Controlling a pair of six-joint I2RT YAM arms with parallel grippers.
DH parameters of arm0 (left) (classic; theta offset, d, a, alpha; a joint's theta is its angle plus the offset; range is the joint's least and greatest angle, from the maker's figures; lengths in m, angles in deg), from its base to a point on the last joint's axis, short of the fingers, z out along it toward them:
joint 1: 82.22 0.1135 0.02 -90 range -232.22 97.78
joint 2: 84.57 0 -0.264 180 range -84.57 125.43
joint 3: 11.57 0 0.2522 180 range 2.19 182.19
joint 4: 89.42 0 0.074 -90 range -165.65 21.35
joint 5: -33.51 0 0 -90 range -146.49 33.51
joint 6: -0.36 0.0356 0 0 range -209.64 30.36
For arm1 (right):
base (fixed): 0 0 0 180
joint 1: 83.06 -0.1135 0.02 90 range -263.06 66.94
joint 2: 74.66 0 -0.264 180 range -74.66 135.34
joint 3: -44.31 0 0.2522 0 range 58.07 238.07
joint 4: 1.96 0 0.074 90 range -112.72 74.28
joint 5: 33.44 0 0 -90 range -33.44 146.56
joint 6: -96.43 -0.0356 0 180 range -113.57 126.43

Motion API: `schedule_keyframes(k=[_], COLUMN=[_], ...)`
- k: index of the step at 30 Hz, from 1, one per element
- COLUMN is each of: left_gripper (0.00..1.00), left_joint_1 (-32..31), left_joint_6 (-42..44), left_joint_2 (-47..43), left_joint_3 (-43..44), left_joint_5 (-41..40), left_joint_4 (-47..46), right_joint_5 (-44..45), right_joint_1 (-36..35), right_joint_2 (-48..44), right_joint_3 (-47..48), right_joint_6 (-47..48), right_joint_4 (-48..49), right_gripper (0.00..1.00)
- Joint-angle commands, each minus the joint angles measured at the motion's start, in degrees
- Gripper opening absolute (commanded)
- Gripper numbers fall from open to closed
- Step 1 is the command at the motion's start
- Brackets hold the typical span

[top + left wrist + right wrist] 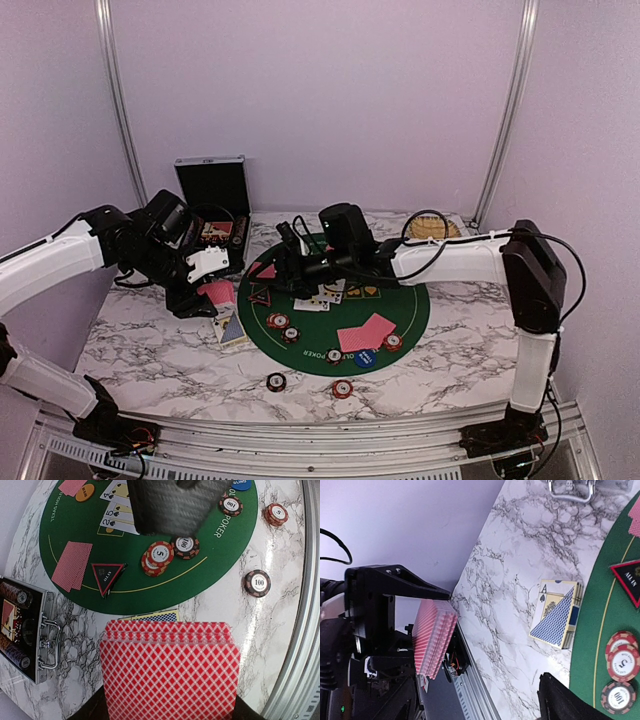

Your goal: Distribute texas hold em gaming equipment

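Red-backed cards make up the deck [170,672] that the left gripper [200,285] clamps tight. It holds them above the marble at the left, with the black case [211,195] beyond it. A blue-backed pack [232,328] lies just beside the green mat [420,300].

Dealing looks to be the step in hand. Face-down cards already lie on the felt: a far-left hand [72,566] by the triangular marker [106,573], and a near-right hand [365,332] by the blue button [366,357].

The right gripper [285,262] hovers over the mat's far-left part, left of the face-up cards [117,512] and only a short way from the deck. Its jaws stand wide open.

Next, I'd guess, it must swing left to the deck and pinch off only the top card, without dragging the rest along.
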Motion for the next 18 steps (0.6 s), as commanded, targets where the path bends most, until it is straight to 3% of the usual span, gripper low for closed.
schedule_keyframes(k=[1,18], left_gripper=[0.0,0.0], left_joint_1=[-0.18,-0.88], left_joint_6=[-0.43,-0.51], left_joint_2=[0.23,1.88], left_joint_3=[2.2,3.21], left_joint_5=[0.96,1.02], left_joint_4=[-0.02,-0.11], right_joint_5=[-5.8,-9.87], right_joint_1=[-1.18,-2.83], right_joint_2=[4.04,8.4], right_joint_3=[2.72,1.94], right_joint_6=[-6.38,-17.88], right_joint_4=[6.34,21.82], right_gripper=[0.83,0.84])
